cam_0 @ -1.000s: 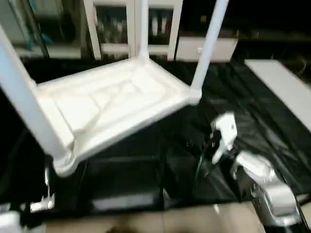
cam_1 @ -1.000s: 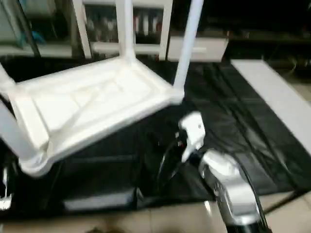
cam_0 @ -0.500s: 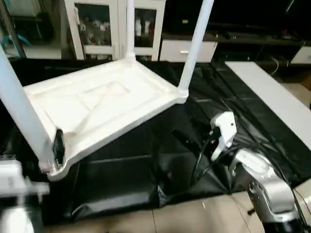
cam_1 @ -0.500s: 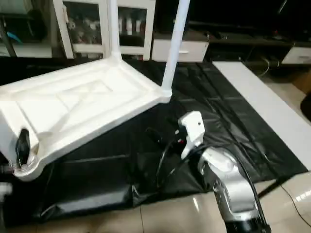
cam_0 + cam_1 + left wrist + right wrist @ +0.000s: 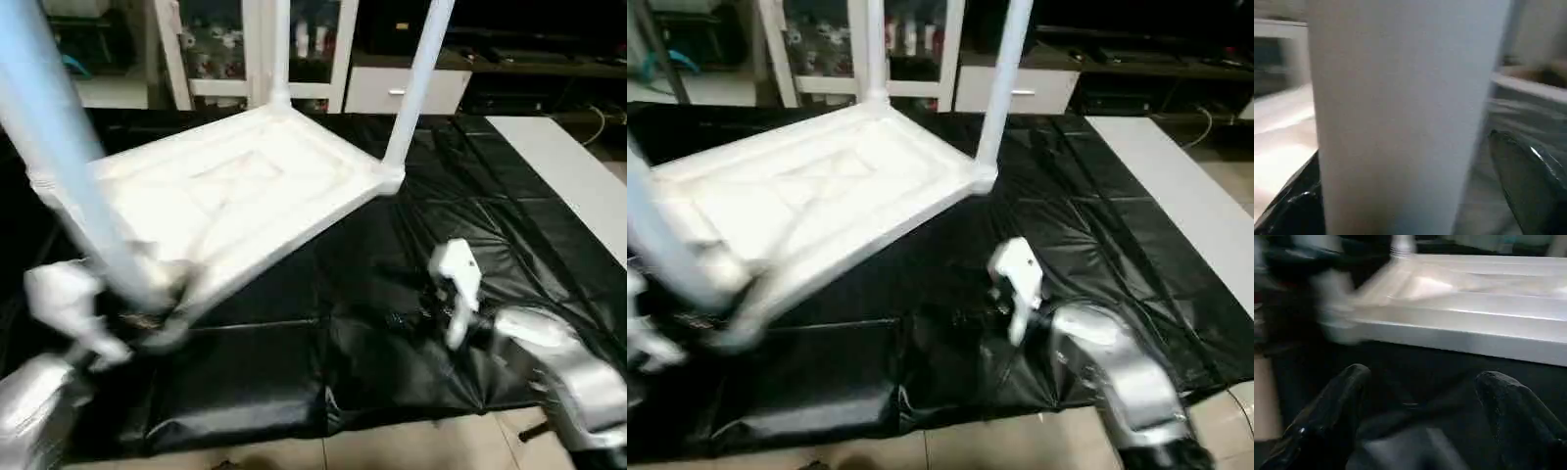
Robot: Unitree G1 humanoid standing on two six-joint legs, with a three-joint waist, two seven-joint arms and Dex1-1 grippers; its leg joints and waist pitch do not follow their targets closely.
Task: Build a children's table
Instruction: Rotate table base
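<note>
Tabletop [image 5: 235,201]: white plastic, upside down on the black sheet, X-ribbed underside facing up, the whole slab flat on the sheet, turned at an angle.
Far legs: two white tubes standing up from the far corner sockets, one at the far left [image 5: 279,49], one at the far right [image 5: 421,78], both running out past the top edge.
Near-left leg [image 5: 69,157]: thick white tube rising from the near-left corner socket, crossing in front of the tabletop and blocking part of it; blurred.
Left gripper [image 5: 1410,196]: at that near-left corner, black fingers [image 5: 1523,181] spread wide on either side of the near-left leg, tube standing between them; contact with the tube not readable through the blur.
Right gripper [image 5: 1420,416]: low over the black sheet, just short of the tabletop's near edge, fingers [image 5: 1332,411] well apart with nothing between them; white wrist housing [image 5: 456,284] and silver forearm [image 5: 558,372] reaching in from the lower right.
Black sheet [image 5: 421,225]: creased, glossy, spread under everything, its near edge hanging above pale floor tiles [image 5: 431,446].
Flat white board [image 5: 578,186]: on the sheet at the right, well apart from the tabletop.
Background: white glass-fronted cabinet [image 5: 313,44] and a low white drawer unit [image 5: 402,88] behind the sheet.
In the way: near-left leg between the head camera and the tabletop's left side; a loose fold of sheet between the right gripper and the tabletop edge.
</note>
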